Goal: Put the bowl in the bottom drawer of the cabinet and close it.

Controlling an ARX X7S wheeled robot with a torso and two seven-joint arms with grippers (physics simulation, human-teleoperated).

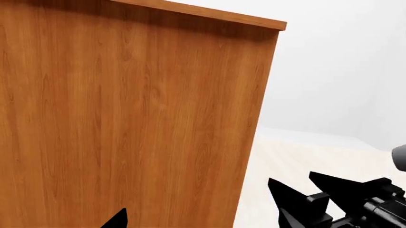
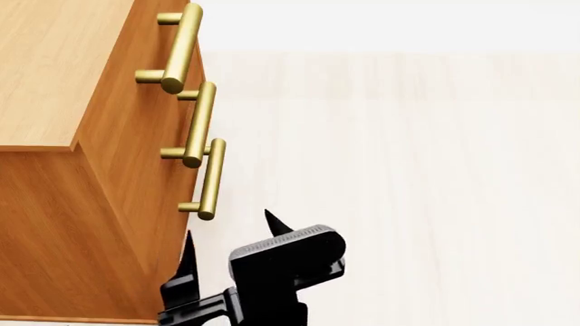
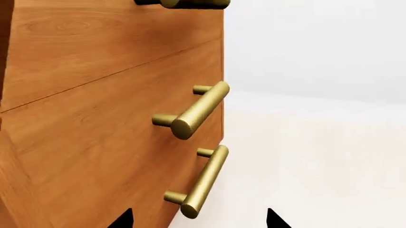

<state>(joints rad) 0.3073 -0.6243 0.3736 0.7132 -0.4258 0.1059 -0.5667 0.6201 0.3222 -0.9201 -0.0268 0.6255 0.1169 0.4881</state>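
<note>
Standing at the head view's left is the cabinet (image 2: 109,204), its three drawers all sitting flush, each brass bar handle jutting toward the pale floor (image 2: 408,170). The bottom drawer (image 3: 120,175) is showing shut in the right wrist view, with its handle (image 3: 201,183) below the middle drawer's handle (image 3: 198,110); the top handle is getting cut off by the frame edge there. The bowl is not appearing in any view, so its place cannot be told.

One end effector (image 2: 231,251) is hanging just beside the cabinet's front lower corner in the head view, its two black fingertips pointing up and standing apart, with nothing between them. Which arm it belongs to is hard to make out from that view alone. The right wrist view is showing only two dark tips at the frame edge, spread wide and empty. The left wrist view is facing the cabinet's plain side panel (image 1: 127,123), showing two dark tips spread apart, so the left end effector stands open.
</note>
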